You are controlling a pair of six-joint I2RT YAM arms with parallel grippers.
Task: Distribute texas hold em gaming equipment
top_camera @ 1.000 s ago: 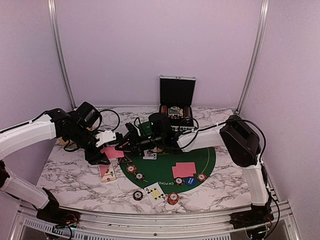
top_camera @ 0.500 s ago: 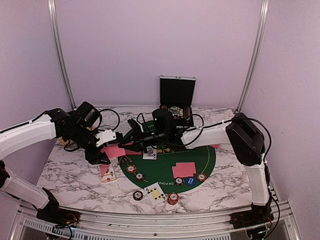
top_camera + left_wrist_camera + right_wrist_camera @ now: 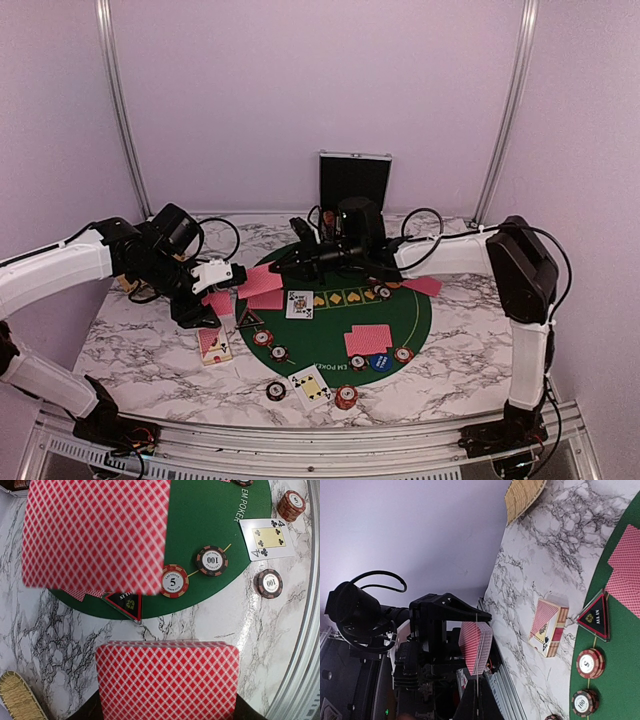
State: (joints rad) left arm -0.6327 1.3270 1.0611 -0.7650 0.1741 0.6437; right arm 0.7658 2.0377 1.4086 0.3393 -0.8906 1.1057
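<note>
The left claw (image 3: 208, 298) is clamped on a deck (image 3: 167, 680) of red-backed cards, one finger on each long side. The deck is held above the bare worktop (image 3: 140, 340), just off the 9 o'clock edge of the green mat (image 3: 210, 510). In the left wrist view it fills the 6 o'clock part of the frame, backs up, with its long axis running 12 to 6.

The right claw (image 3: 285, 269) is closed. It reaches over the mat from 3 o'clock, its tip a little apart from the deck. It looks to be pinching a single loose card (image 3: 95, 530), which the left wrist camera sees as a large blurred red back at 11 o'clock, above the mat.

A dark triangular token (image 3: 125, 602) lies on the mat's rim between the deck and the loose card.

Counted in the left wrist view:
- Four single chips: a red-and-white five (image 3: 175, 581), a dark hundred (image 3: 211, 560) beside it on the mat, another hundred (image 3: 268, 583) on the worktop, and another dark one at the top edge.
- One chip stack (image 3: 291, 505) at 2 o'clock.
- One face-up four of clubs (image 3: 267, 538), its long axis roughly 9 to 3.

From overhead:
- Two face-down cards (image 3: 368, 340) overlap at 4 o'clock from the mat's centre.
- One blue disc (image 3: 380, 363) sits just below them.
- A second face-up card (image 3: 300, 305) lies at 10 o'clock.
- One red-backed card (image 3: 425, 285) lies at the 2 o'clock rim.
</note>
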